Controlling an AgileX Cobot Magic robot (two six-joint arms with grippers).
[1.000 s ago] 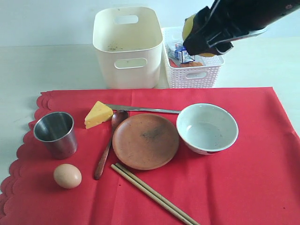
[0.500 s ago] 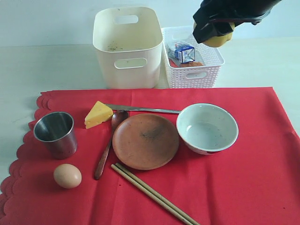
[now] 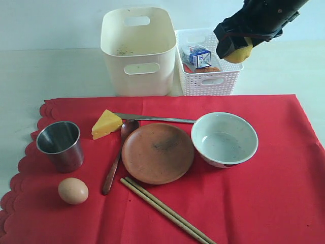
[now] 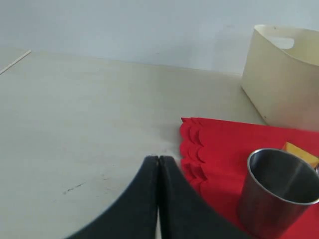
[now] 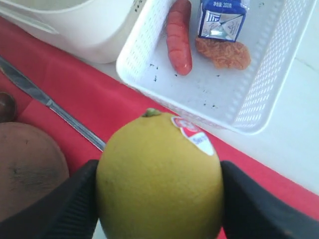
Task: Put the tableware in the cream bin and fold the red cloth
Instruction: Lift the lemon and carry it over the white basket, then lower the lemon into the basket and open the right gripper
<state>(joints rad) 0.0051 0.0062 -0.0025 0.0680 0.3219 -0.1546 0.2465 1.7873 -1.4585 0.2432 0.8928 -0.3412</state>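
On the red cloth (image 3: 264, 193) lie the steel cup (image 3: 60, 145), brown plate (image 3: 158, 152), white bowl (image 3: 224, 139), wooden spoon (image 3: 116, 160), metal knife (image 3: 155, 119) and chopsticks (image 3: 165, 211). The cream bin (image 3: 137, 50) stands behind the cloth. My right gripper (image 3: 234, 47) hangs in the air over the right edge of the white basket (image 3: 208, 76), shut on a yellow lemon (image 5: 159, 174). My left gripper (image 4: 158, 159) is shut and empty, over bare table beside the cloth's scalloped edge (image 4: 192, 144), near the steel cup (image 4: 276, 191). It is out of the exterior view.
A cheese wedge (image 3: 105, 123) and an egg (image 3: 73, 190) also sit on the cloth. The white basket (image 5: 259, 99) holds a milk carton (image 5: 220, 20), a sausage (image 5: 179, 37) and an orange-brown food piece (image 5: 222, 53). Bare table surrounds the cloth.
My right gripper with the lemon has swung right, from over the basket's middle to its right side. Nothing on the cloth has moved.
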